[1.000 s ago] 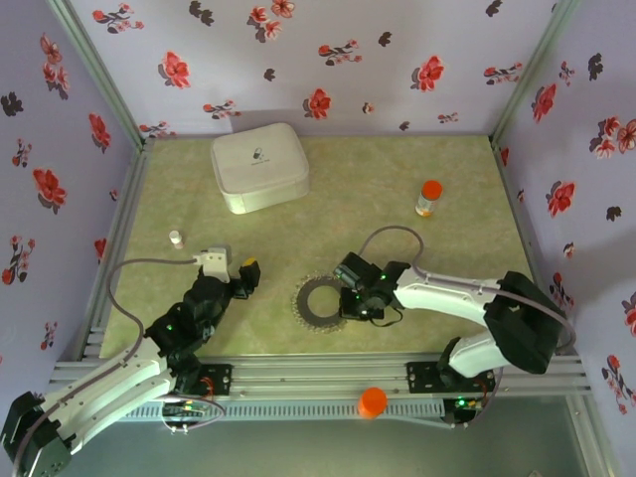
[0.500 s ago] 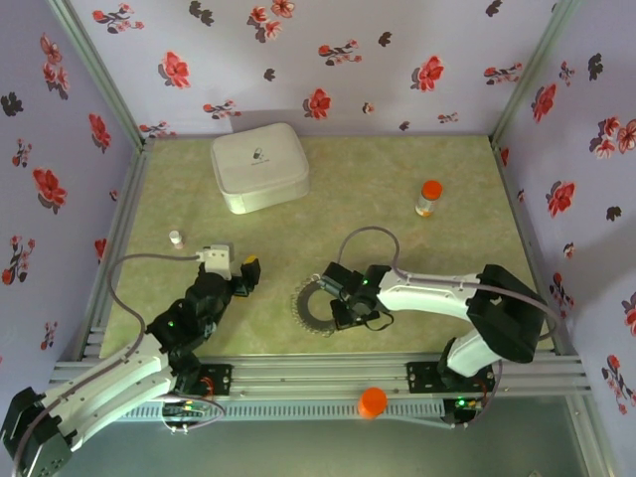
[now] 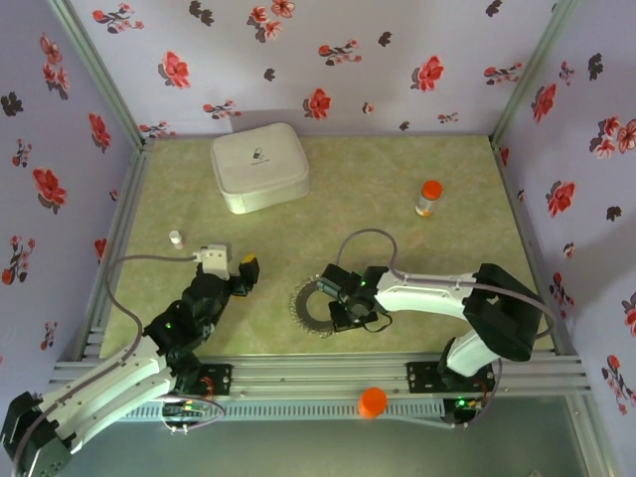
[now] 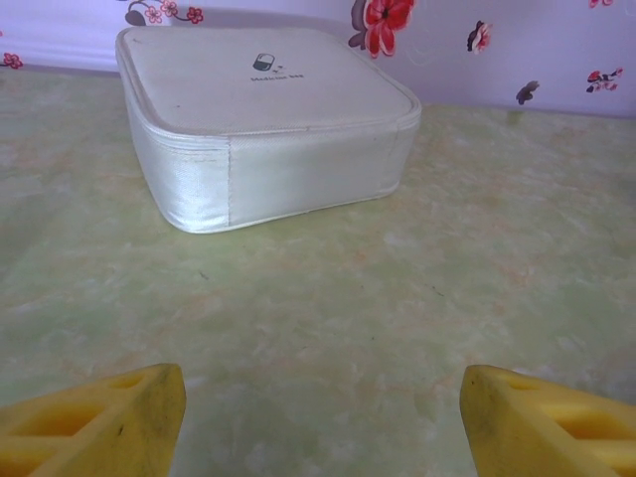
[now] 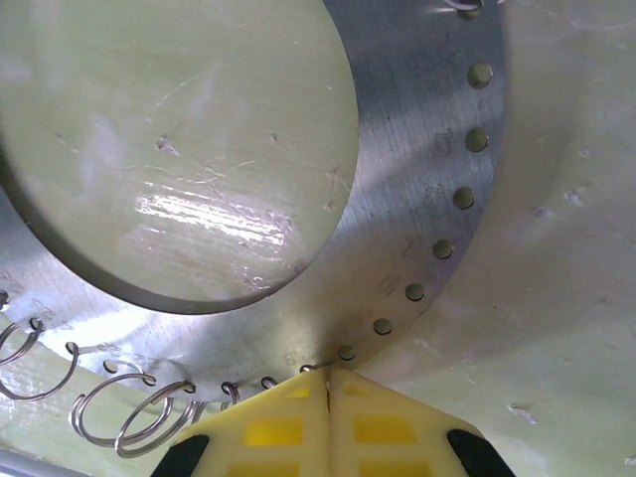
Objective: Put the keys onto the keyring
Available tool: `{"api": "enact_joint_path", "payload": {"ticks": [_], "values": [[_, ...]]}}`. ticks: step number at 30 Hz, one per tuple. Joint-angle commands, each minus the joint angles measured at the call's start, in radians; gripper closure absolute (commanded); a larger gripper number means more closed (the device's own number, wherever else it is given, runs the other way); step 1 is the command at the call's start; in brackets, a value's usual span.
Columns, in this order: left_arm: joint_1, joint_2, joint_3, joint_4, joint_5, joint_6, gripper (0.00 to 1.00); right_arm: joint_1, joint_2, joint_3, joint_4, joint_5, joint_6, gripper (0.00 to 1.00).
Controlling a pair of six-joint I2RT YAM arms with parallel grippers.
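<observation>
My right claw, clenched, is now pressing the rim of the keyring lying flat on the desk — having turned a little over it. My left claw is waiting released — threading isn't starting yet.

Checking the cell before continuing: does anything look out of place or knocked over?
One thing stands out: a round orange object sits on the near metal rail, off the green tabletop. The orange-capped bottle stands upright and the white box lies flat.
</observation>
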Motion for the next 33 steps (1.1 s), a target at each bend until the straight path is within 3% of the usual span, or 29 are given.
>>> {"api": "enact_joint_path", "payload": {"ticks": [1,8,17,25,33], "values": [[0.009,-0.011,0.029,-0.020,-0.028,0.023,0.27,0.007,-0.016,0.020,-0.022,0.019,0.009,1.00],[0.008,0.040,0.013,0.081,0.098,0.121,0.28,0.004,-0.084,0.049,-0.019,0.092,-0.147,1.00],[0.009,0.218,0.040,0.205,0.345,0.308,0.35,-0.055,-0.172,-0.003,0.127,0.053,-0.376,1.00],[0.010,0.313,0.039,0.327,0.275,0.311,0.38,-0.055,-0.091,0.042,0.098,0.101,-0.584,1.00],[0.010,0.290,0.039,0.329,0.153,0.300,0.38,-0.022,-0.015,0.061,0.112,0.113,-0.640,1.00]]}}
